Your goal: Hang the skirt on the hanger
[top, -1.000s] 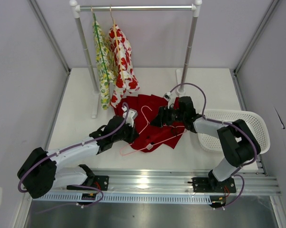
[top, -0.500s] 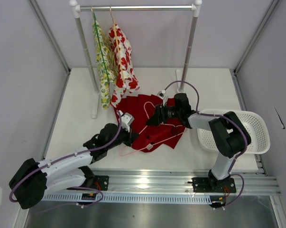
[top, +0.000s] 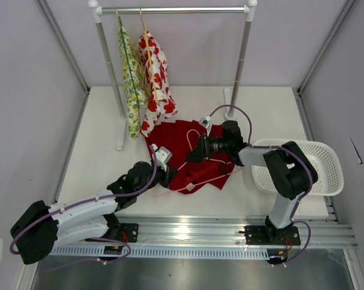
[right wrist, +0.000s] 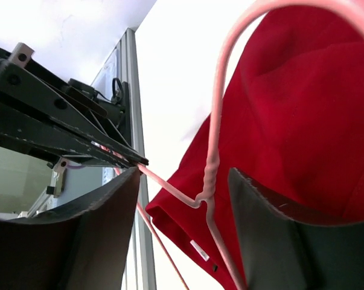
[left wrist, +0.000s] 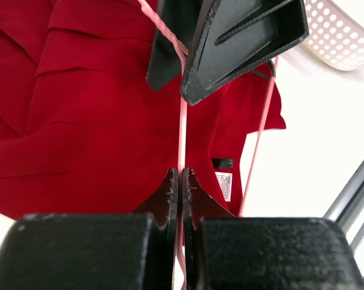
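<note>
The deep red pleated skirt lies spread on the white table, its small white label near one edge. The pale pink wire hanger is held up above it. My left gripper is shut on one sloping wire of the hanger, the wire pinched between its tips. My right gripper is open and straddles the twisted neck of the hanger just below the hook, with a gap on both sides. The skirt fills the background behind the right gripper's jaws.
A clothes rail stands at the back, with a yellow-green floral garment and a white garment with red prints hanging close to the skirt's far left. A white perforated basket sits at the right, by the right arm.
My right gripper has slid left to the hanger's neck and its jaws have narrowed. The left arm has lifted slightly, still gripping the hanger wire.
</note>
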Tool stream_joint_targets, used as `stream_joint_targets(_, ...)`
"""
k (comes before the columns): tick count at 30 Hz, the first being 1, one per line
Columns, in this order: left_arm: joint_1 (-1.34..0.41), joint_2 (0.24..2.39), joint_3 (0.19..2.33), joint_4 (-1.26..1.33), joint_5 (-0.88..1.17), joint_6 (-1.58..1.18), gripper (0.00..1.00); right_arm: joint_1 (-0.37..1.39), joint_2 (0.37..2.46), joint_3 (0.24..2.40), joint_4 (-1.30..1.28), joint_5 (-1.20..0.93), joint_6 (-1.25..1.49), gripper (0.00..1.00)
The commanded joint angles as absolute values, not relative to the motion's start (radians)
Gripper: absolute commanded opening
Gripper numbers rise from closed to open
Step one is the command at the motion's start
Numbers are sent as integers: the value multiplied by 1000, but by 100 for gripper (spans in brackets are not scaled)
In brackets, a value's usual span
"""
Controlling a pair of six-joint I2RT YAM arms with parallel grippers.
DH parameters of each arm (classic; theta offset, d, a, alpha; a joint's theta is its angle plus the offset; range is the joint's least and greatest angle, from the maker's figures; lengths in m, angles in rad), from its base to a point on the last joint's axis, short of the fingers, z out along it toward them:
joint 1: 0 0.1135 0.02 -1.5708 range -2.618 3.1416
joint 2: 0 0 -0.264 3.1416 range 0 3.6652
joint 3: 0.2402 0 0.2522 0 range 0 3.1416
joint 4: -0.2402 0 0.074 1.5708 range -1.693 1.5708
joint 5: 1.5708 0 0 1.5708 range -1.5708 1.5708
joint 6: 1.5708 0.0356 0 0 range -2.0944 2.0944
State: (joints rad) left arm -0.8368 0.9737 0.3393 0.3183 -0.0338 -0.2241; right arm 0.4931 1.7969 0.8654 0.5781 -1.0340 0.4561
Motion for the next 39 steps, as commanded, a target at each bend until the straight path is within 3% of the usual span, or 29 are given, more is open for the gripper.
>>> stream_joint_targets(1, -844, 977, 373, 367, -129, -190, 0, 514, 1764, 831, 646, -1062, 479, 62)
stream_joint_targets(5, -847, 977, 393, 342, -190, -196, 0, 514, 1730, 793, 621, -1037, 454, 55)
stream_joint_targets(6, -847, 980, 396, 328, -195, -196, 0, 514, 1714, 784, 615, -1032, 446, 43)
stream_joint_targets(8, -847, 991, 413, 304, -225, -212, 0, 514, 1695, 779, 580, -1016, 428, 30)
stream_joint_targets(9, -847, 996, 419, 292, -244, -213, 0, 517, 1683, 776, 562, -1006, 416, 18)
stream_joint_targets(11, -847, 999, 429, 281, -251, -224, 0, 518, 1643, 767, 522, -991, 387, 16)
stream_joint_targets(14, -847, 1008, 455, 235, -272, -250, 0, 520, 1589, 755, 476, -941, 365, 0)
stream_joint_targets(17, -847, 1016, 546, 83, -342, -293, 12, 528, 1525, 730, 454, -853, 362, 0)
stream_joint_targets(18, -847, 985, 572, 37, -359, -302, 26, 529, 1510, 723, 456, -809, 368, 0)
stream_joint_targets(21, -847, 895, 575, -11, -362, -354, 56, 526, 1480, 701, 466, -764, 402, 0)
stream_joint_targets(28, -854, 724, 539, -198, -316, -561, 54, 514, 1543, 698, 647, -764, 599, 0)
stream_joint_targets(35, -936, 552, 379, -199, -340, -678, 54, 514, 1578, 670, 857, -649, 834, 0)
stream_joint_targets(39, -977, 567, 359, -169, -344, -693, 55, 514, 1566, 646, 922, -540, 896, 0)
